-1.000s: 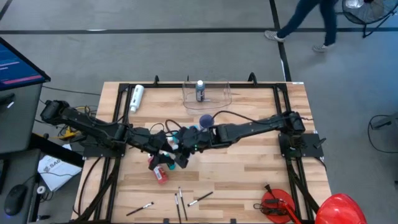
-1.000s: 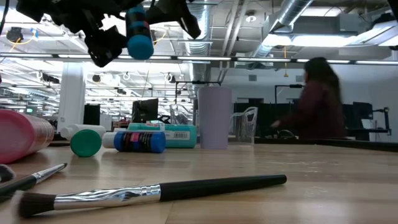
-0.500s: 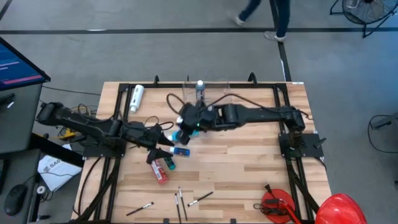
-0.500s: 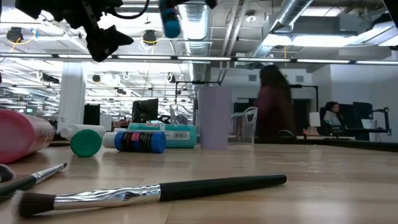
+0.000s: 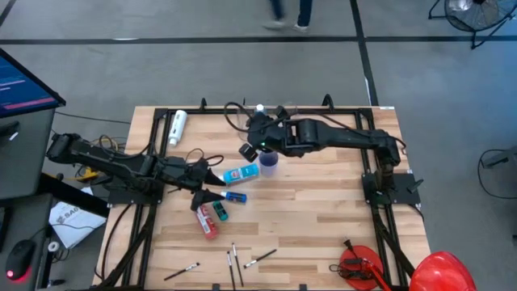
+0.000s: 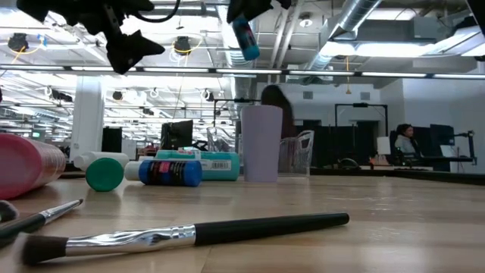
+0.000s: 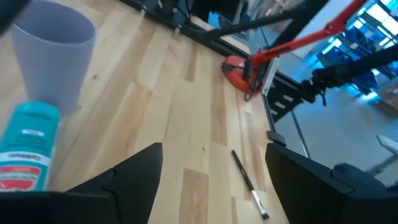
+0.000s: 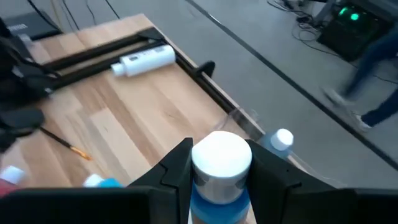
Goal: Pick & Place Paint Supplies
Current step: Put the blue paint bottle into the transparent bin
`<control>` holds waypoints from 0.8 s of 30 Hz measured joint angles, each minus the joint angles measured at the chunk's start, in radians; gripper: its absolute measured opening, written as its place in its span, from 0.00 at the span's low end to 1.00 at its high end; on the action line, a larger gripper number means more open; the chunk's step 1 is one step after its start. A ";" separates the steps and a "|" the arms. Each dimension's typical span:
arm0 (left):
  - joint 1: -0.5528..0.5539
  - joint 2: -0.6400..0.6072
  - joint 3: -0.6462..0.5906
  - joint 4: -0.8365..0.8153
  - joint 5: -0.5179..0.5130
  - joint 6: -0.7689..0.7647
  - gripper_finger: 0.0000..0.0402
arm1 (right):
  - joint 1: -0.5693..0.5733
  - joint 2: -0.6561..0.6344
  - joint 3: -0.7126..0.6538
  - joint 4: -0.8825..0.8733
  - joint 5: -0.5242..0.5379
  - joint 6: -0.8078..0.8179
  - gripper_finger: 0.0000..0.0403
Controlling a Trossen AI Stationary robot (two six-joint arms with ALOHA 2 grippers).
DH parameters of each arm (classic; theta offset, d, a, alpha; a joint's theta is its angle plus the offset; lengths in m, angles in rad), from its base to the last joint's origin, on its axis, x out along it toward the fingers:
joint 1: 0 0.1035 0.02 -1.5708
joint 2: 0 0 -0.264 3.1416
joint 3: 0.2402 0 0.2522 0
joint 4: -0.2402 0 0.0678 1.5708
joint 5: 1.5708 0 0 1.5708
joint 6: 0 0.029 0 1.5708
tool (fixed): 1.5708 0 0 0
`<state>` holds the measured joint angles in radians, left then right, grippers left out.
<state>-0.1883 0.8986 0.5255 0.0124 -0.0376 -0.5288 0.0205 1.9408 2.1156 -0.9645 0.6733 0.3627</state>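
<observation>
Beyond the table's clear tub holding one bottle, right claw clamps a blue bottle

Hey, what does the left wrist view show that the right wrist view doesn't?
Only the left wrist view shows the small purple cup, the teal paint bottle lying beside it and the open left pincer. Only the right wrist view shows the right pincer shut on a blue paint bottle, the white bottle lying by the frame, and the clear tub. Both show the wooden table.
</observation>
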 joint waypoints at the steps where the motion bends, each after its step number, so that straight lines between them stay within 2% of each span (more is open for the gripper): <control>1: 0.000 0.000 0.000 -0.001 -0.015 0.000 0.69 | -0.004 0.000 -0.006 -0.005 0.001 -0.005 0.26; 9: 0.025 0.000 0.000 0.001 -0.071 -0.017 0.69 | -0.047 -0.004 -0.091 0.020 0.000 -0.053 0.26; 14: 0.081 0.000 0.000 0.005 -0.077 -0.037 0.69 | -0.106 -0.071 -0.199 0.100 0.001 -0.101 0.26; 24: 0.119 0.000 0.000 0.012 -0.077 -0.088 0.69 | -0.259 -0.299 -0.586 0.516 -0.073 -0.127 0.26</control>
<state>-0.0693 0.8986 0.5255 0.0243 -0.1142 -0.6166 -0.2380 1.6417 1.5298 -0.4488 0.5998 0.2359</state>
